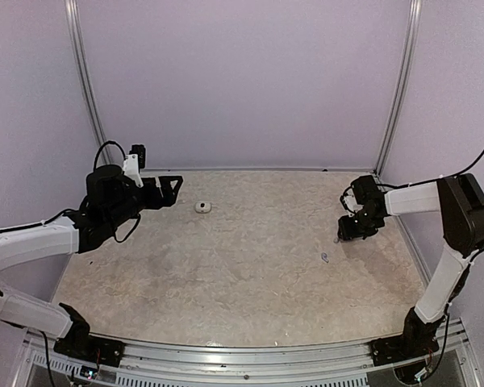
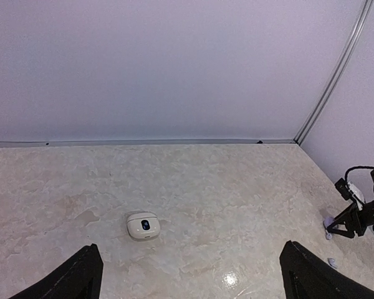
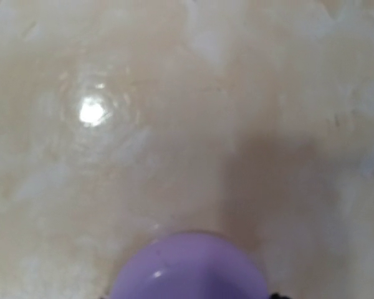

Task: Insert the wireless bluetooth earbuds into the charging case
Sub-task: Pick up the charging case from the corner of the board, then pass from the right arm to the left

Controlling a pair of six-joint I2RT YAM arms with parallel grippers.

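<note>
- Marbled beige table [image 1: 226,282], lilac walls [image 1: 242,81]; loose earbud [image 1: 325,258] lies near right gripper [image 1: 344,234]
- Left gripper [image 1: 171,192] wide open, charging case [image 1: 202,207] just ahead
- Right gripper's grip cannot be told; lilac earbud [image 3: 193,268] at its tip blocks the view

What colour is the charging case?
The charging case is cream white, dark spot on top; clearest in left wrist view.
</note>
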